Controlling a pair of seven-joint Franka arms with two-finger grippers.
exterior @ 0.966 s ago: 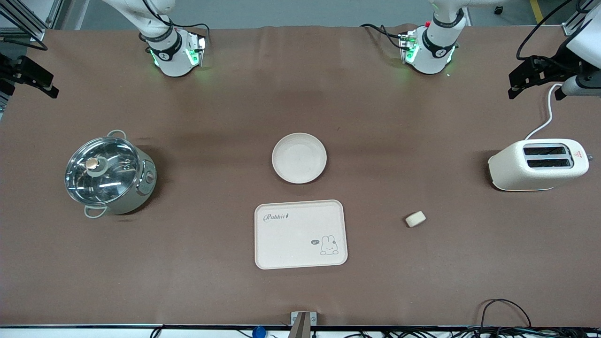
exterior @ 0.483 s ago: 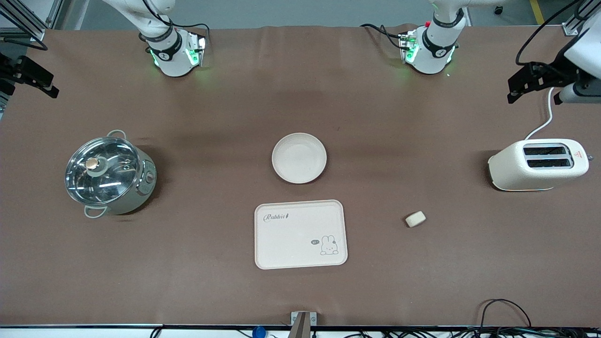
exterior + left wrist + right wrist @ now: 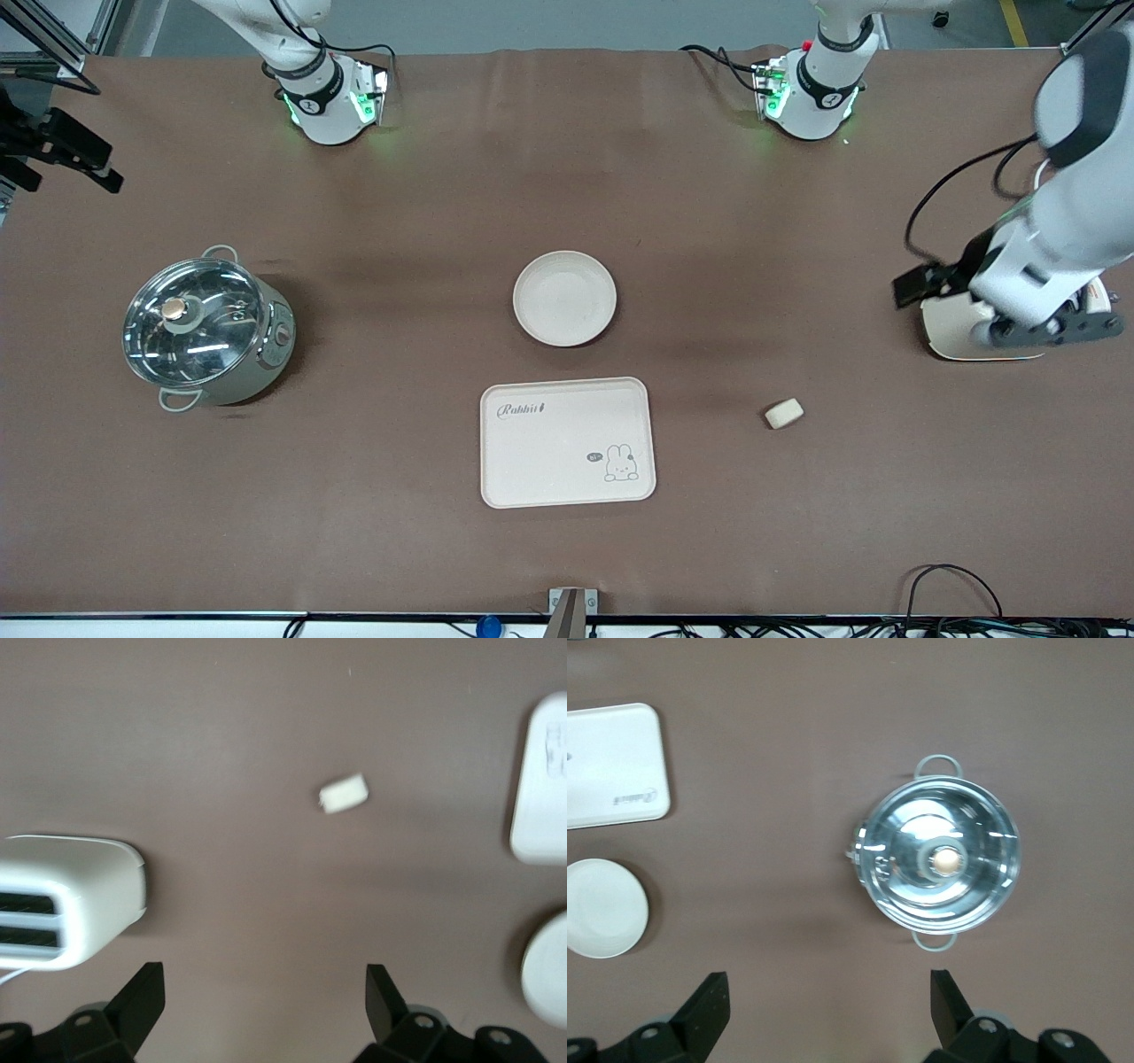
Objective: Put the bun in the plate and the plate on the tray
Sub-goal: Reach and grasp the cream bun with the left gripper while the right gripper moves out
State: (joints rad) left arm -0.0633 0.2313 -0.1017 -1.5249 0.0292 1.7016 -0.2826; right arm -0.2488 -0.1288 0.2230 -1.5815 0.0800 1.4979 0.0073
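The bun lies on the brown table, nearer to the front camera than the toaster, toward the left arm's end; it also shows in the left wrist view. The round plate sits mid-table, empty, with the Rabbit tray just nearer to the camera, also empty. My left gripper hangs over the toaster, open and empty. My right gripper waits over the table's edge at the right arm's end, open and empty. The right wrist view shows the plate and tray.
A white toaster stands at the left arm's end, largely covered by the left hand, its cord running toward the bases. A lidded steel pot stands toward the right arm's end. Cables hang at the front edge.
The left arm has swung down from the table's end to over the toaster. The right gripper has shifted only slightly. Bun, plate and tray have not moved.
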